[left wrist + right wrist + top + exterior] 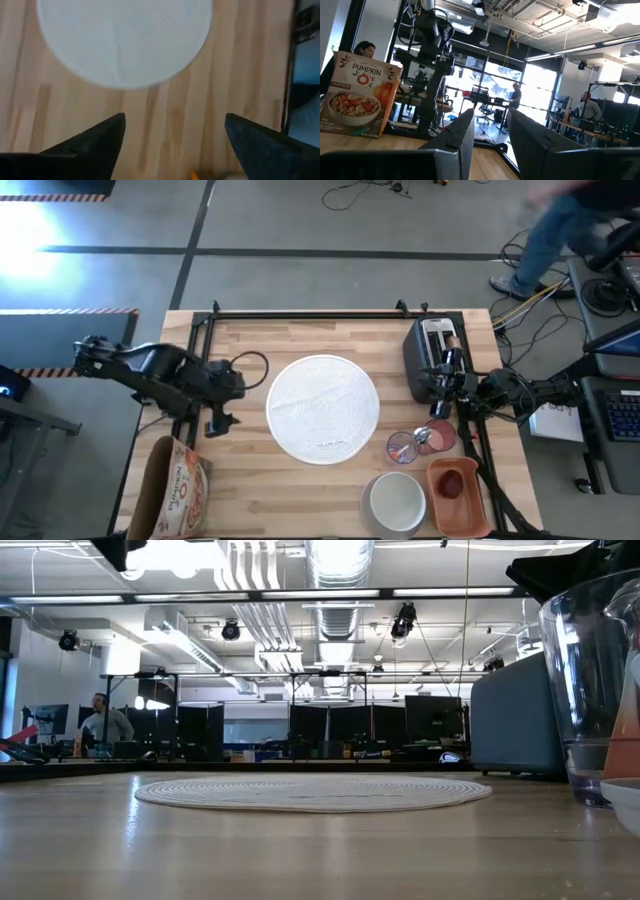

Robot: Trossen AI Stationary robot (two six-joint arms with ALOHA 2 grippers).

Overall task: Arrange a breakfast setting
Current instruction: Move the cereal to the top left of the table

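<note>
Breakfast pieces sit mostly at the table's right front, beside a round white woven placemat (pixel 323 408) that lies flat at the centre of the wooden table (pixel 250 480). Just right of the mat's lower edge stands the clear purplish glass (pixel 402 447), touching or nearly touching a pink cup (pixel 437 437) beside it. In front of them is the white bowl (pixel 398 500), and against its right side an orange-brown tray (pixel 459 496) holding a small red fruit (pixel 452 484). A dark toaster (pixel 432 355) stands at the back right of the table, and a cereal box (pixel 177 485) stands upright at the front left corner; the right wrist view reads its label as pumpkin O's.

The left gripper (pixel 218 420) hangs over bare wood just left of the mat, its fingers (pixel 90 145) spread wide with nothing between them. The right gripper (pixel 440 385) is beside the toaster's front, just behind the cup and glass. Its fingers (pixel 452 135) stand partly apart with only a narrow gap, and nothing seems to be held, though the view of the tips is poor.

In the low view the glass rises large at the right edge. People show in the room beyond the table.
</note>
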